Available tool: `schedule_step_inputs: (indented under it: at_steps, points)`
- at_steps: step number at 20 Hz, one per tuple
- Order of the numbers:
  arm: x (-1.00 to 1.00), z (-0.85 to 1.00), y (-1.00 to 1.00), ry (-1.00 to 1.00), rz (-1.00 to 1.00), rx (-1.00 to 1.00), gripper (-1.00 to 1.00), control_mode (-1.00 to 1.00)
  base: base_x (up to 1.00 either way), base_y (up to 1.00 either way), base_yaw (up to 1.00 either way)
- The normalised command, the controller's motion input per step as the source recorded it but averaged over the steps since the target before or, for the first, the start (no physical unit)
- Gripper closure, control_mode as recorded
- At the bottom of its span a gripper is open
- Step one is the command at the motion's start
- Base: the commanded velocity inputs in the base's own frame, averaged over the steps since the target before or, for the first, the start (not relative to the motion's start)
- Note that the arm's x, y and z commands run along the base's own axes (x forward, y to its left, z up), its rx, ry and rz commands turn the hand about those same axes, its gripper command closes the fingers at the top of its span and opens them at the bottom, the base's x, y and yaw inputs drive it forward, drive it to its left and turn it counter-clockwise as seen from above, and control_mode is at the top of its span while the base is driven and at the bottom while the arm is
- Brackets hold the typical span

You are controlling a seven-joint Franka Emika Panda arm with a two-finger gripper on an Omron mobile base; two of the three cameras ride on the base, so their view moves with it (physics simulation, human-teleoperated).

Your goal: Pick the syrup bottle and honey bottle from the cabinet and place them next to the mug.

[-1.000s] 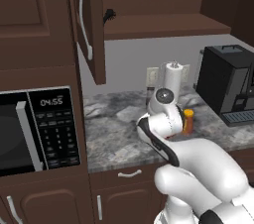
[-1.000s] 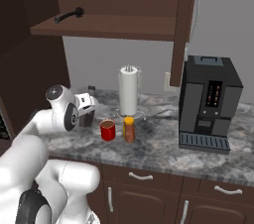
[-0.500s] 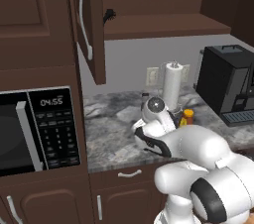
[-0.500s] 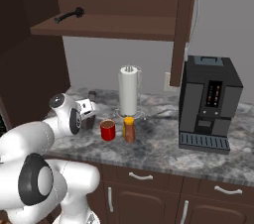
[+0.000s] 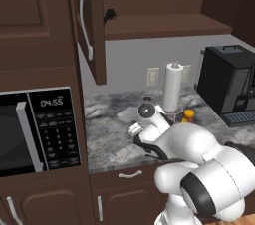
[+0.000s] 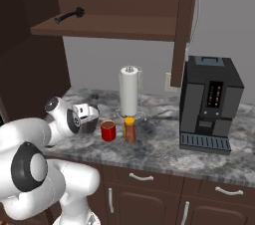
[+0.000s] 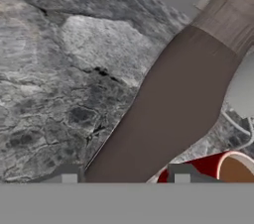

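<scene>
From the left, the gripper (image 5: 135, 130) hangs low over the marble counter (image 5: 109, 134), with the honey bottle (image 5: 189, 116) well off to its far side by the paper towel roll (image 5: 172, 87) and the open cabinet (image 5: 149, 20) overhead. From the right, the gripper (image 6: 89, 115) stands against the syrup bottle (image 6: 90, 122), the red mug (image 6: 108, 131) just beyond it and the honey bottle (image 6: 129, 130) next along. Looking along the hand, the syrup bottle (image 7: 168, 114) runs up between the finger tips (image 7: 181, 173), which sit at either side of its base, though I cannot tell whether they press on it; the mug (image 7: 223, 167) sits just past one tip.
</scene>
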Motion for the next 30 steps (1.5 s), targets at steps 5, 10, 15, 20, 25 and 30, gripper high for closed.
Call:
schedule_step_inputs:
  at_steps: [5, 10, 15, 20, 25, 30]
  points:
    - [0.00, -0.32, 0.00, -0.05, -0.16, -0.04, 1.00, -1.00, 0.00, 0.00, 0.00]
    - [0.01, -0.41, 0.00, -0.13, -0.06, -0.10, 1.00, -1.00, 0.00, 0.00, 0.00]
    - [-0.02, -0.24, 0.02, -0.12, -0.02, -0.11, 1.00, -1.00, 0.00, 0.00, 0.00]
    - [-0.20, -0.01, 0.00, -0.01, -0.03, -0.01, 1.00, -1.00, 0.00, 0.00, 0.00]
    - [-0.12, 0.00, 0.00, -0.04, -0.03, 0.00, 1.00, -1.00, 0.00, 0.00, 0.00]
    - [0.00, -0.01, 0.00, -0.05, -0.04, 0.00, 1.00, -1.00, 0.00, 0.00, 0.00]
